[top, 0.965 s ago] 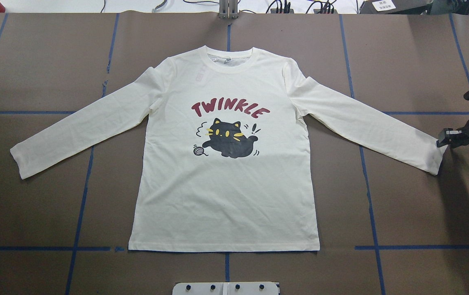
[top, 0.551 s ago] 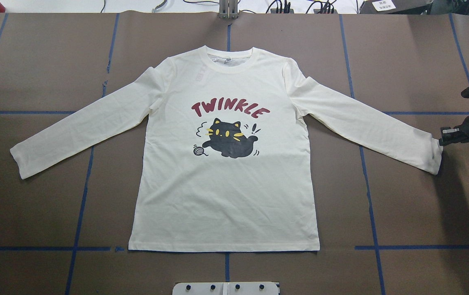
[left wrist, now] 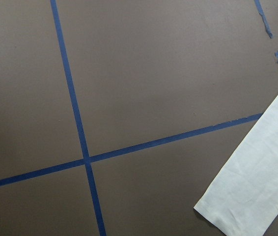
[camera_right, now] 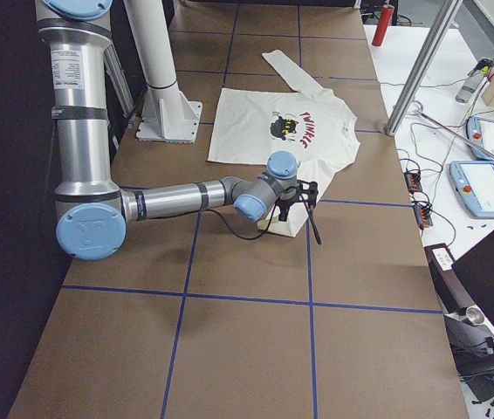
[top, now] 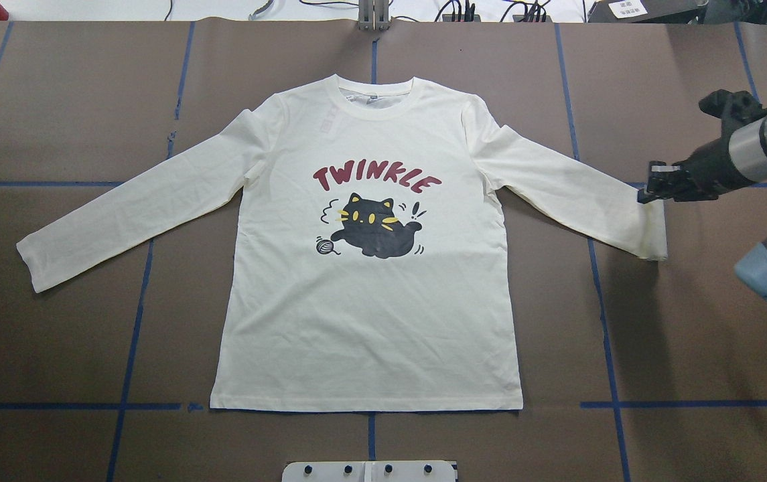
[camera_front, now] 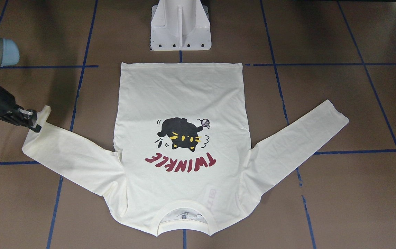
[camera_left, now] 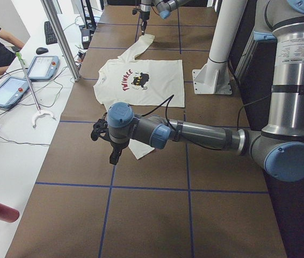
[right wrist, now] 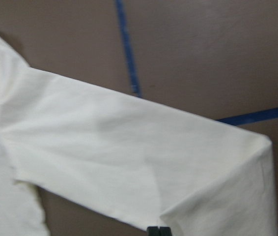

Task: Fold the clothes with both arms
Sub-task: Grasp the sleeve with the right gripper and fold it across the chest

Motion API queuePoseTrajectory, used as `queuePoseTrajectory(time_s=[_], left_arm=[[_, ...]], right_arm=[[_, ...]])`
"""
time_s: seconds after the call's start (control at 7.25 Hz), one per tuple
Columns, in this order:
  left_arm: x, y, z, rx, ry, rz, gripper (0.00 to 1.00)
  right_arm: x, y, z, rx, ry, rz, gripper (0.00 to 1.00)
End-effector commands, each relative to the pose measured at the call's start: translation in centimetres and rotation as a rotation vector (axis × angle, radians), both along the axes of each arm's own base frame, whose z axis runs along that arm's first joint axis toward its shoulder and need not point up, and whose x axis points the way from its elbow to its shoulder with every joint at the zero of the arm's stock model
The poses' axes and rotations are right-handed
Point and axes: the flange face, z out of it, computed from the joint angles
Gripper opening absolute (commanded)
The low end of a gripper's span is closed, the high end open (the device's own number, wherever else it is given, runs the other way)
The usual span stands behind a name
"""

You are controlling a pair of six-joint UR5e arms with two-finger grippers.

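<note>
We see the cream-white T-shirt (top: 370,321) lying flat on the brown worktop (top: 55,100), print side up, with the black cat and the dark-red "TWINKLE" in the middle of the chest. Its hem lies toward the white pedestal (camera_front: 180,27) and both sleeves are spread out to the sides. The right gripper (top: 644,194) is pinching the cuff of the sleeve on its side, its fingers pressed together on the cloth. That cuff (camera_front: 45,111) is raised off the worktop, so the sleeve bends at its end. The left gripper (camera_left: 114,156) points down near the cuff of the other sleeve (top: 122,214), which lies flat. We cannot tell whether the left gripper is spread or pressed together.
</note>
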Motion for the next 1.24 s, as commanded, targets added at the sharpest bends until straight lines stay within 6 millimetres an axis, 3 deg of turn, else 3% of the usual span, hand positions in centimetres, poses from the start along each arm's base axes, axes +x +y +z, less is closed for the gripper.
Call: queuePoseTrajectory(time_s=[0.0,0.14,0.28,0.41,0.55,0.69,0.83,0.96,1.1], left_arm=[[0.1,0.0,-0.3,0.007,0.003,0.003,1.00],[0.0,0.0,-0.3,0.007,0.003,0.001,1.00],[0.1,-0.1,-0.5,0.013,0.003,0.004,1.00],[0.1,-0.1,-0.5,0.028,0.004,0.005,1.00],[0.1,0.0,-0.5,0.051,0.005,0.003,1.00],[0.1,-0.1,-0.3,0.052,0.005,0.003,1.00],[0.2,-0.1,-0.3,0.052,0.006,0.004,1.00],[0.2,-0.1,-0.4,0.055,0.007,0.005,1.00],[0.2,-0.1,-0.4,0.053,0.006,0.004,1.00]], right_arm=[[-10.8,-2.4,-15.5,-0.081,-0.065,0.066,0.00],[-14.5,-3.3,-23.9,-0.093,-0.027,0.091,0.00],[-17.5,-3.7,-29.7,-0.106,-0.040,0.128,0.00],[-23.0,-3.8,-34.6,-0.086,-0.038,0.147,0.00],[-30.5,-2.2,-38.9,-0.048,-0.008,0.173,0.00],[-36.4,-0.9,-40.0,0.007,-0.013,0.202,0.00],[-39.9,-0.4,-40.0,0.031,-0.025,0.215,0.00],[-42.3,1.1,-41.1,0.053,-0.031,0.215,0.00],[-43.1,1.8,-40.8,0.059,-0.022,0.217,0.09]])
